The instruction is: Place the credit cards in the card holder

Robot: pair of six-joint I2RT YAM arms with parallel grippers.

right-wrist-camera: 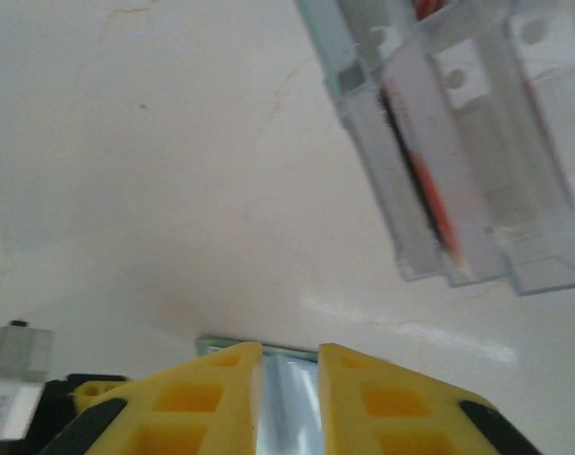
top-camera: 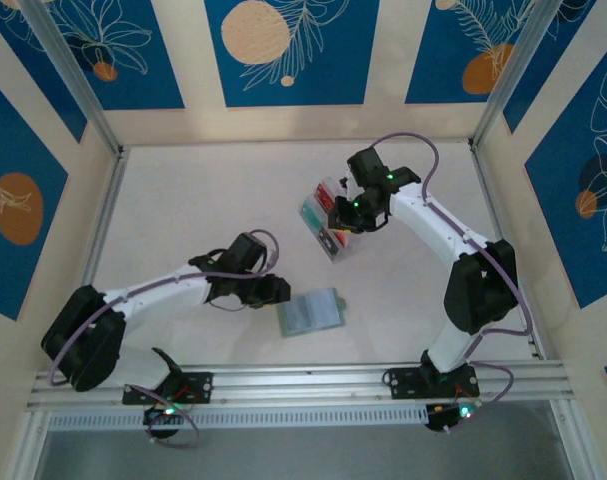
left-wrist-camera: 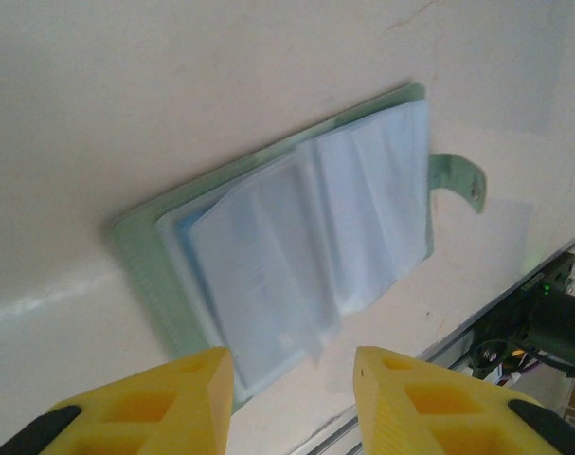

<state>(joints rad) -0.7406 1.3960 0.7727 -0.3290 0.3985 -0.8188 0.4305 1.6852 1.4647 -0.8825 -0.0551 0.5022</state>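
Sage-green card holder [left-wrist-camera: 135,256] lies open and flat on the table [top-camera: 203,200] by the front rail, with its clear sleeves fanned up and its snap tab [left-wrist-camera: 462,180] sticking out. Left gripper [left-wrist-camera: 292,374] hovers at its near edge, fingers apart, clamped on nothing.

Farther back, the right gripper [right-wrist-camera: 289,365] has its fingers part open with nothing between them. Just beyond is the clear box [right-wrist-camera: 458,142], with 1 red card [right-wrist-camera: 429,194] on edge in a slot and other credit cards [top-camera: 335,236] inside.

Risks:
- A thin, slick card could twist or drop on the carry over.
- The holder is unpinned, so pushing a card in may slide it.
- Floppy sleeves may buckle, leaving the card on top and not in a pocket.
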